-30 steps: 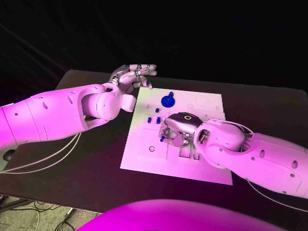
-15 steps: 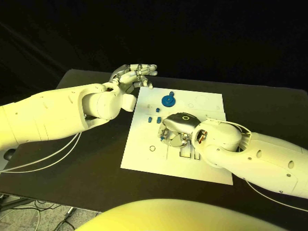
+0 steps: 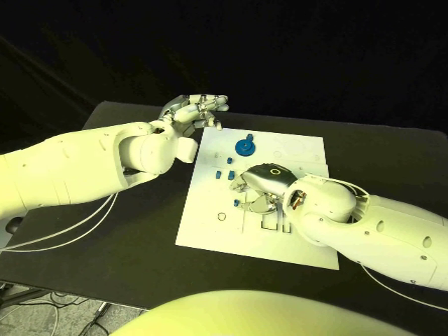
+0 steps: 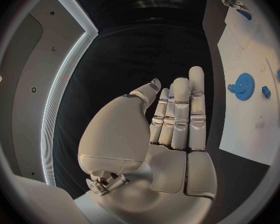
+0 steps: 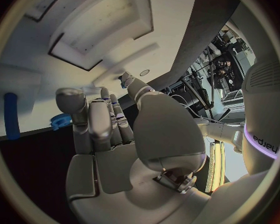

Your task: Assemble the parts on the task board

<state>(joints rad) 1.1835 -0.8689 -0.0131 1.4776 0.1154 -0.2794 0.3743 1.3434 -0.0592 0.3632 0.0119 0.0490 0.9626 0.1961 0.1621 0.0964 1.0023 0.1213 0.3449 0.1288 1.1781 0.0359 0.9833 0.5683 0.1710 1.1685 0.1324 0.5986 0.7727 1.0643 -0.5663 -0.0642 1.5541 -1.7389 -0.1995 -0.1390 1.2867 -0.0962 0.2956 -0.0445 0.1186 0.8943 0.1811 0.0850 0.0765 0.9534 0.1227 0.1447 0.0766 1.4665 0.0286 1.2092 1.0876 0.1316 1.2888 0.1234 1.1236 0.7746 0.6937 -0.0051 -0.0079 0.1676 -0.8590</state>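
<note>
Table (image 3: 133, 259): black surface carrying one item, the task board, at its centre.
Task board (image 3: 209, 234): white rectangular plate, lying flat; printed outlines and cut recesses on its face; near half bare on the left side.
Right hand (image 3: 256, 196): silver, held above the middle of the board, palm down, fingers curled toward the surface. A small blue part (image 3: 236, 203) sits at its fingertips; whether the hand grips it cannot be told.
Small blue pegs (image 3: 224, 172): short, blue, grouped on the board just beyond the right hand, left of centre.
Blue gear (image 3: 245, 147): round, toothed, dark hub; lies flat on the far half of the board, apart from the pegs. A small blue piece (image 3: 249, 136) touches its far edge.
Long blue pin (image 5: 11, 122): seen from the right wrist, lying near a board edge.
Left hand (image 3: 196, 110): silver, above the table at the board's far left corner; empty, fingers straight and side by side.
</note>
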